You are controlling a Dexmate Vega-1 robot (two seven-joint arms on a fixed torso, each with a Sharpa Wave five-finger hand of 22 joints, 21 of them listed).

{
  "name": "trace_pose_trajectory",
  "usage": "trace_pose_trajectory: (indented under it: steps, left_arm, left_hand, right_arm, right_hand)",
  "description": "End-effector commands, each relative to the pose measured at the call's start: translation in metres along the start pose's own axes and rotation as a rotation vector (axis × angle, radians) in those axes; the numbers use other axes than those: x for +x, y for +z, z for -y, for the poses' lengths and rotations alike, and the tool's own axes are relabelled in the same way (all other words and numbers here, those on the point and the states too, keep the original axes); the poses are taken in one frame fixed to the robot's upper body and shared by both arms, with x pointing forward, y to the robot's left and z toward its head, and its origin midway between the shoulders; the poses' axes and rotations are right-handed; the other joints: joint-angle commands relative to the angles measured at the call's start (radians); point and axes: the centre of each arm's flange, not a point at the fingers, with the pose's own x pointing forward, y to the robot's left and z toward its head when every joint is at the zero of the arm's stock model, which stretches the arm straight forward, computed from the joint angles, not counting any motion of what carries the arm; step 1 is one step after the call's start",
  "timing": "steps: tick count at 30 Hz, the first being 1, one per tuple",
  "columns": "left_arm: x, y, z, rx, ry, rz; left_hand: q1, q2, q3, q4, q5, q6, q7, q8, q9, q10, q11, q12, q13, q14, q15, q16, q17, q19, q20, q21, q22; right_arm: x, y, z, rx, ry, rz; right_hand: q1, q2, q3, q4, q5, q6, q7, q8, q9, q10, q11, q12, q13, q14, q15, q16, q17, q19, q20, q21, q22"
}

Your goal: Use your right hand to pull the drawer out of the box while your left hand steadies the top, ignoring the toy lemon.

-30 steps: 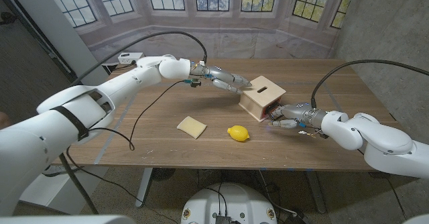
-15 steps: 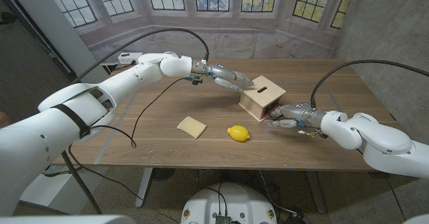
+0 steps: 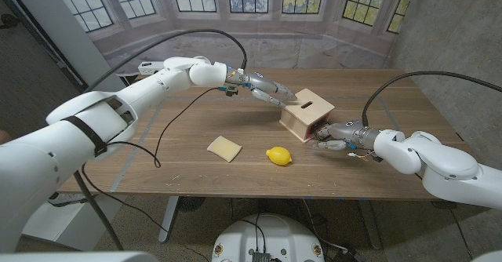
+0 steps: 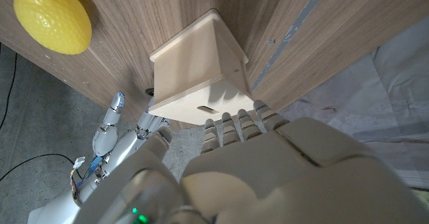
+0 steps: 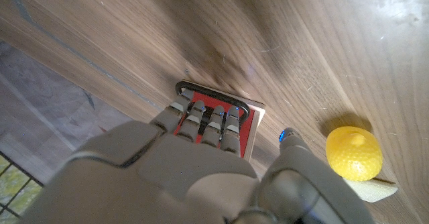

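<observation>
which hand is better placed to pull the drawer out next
Right. The right hand already has its fingers at the red drawer front of the box, while the left hand reaches over the box's top edge to steady it.

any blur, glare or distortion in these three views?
Head view: sharp, even light, wide-angle bowing at the window frames; soft shadow under the toy lemon. Left wrist view: the left robot hand close up is soft, the wooden box crisp. Right wrist view: glare on the table near one corner, right robot hand blurred.
</observation>
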Motion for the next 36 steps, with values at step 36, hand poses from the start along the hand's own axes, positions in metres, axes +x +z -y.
trace_pose_trajectory:
  steps: [36]
  left_arm:
    - [0.007,0.012,-0.002,0.089,-0.069,-0.012]
  left_hand:
    - [-0.047,-0.013,-0.008,0.021,0.008,0.044,-0.014,0.003,0.002,0.068,-0.015,0.014,-0.001,0.079,-0.025,0.007,0.001,-0.035,0.004,-0.002,0.002]
  right_arm:
    - [-0.004,0.001,-0.001,-0.011,0.022,0.003]
  right_hand:
    - [-0.013,0.001,0.006,-0.006,0.005,-0.005,0.003,0.001,0.002,-0.006,0.000,0.001,0.002,-0.002,-0.073,0.003,0.000,0.001,-0.014,0.003,0.003]
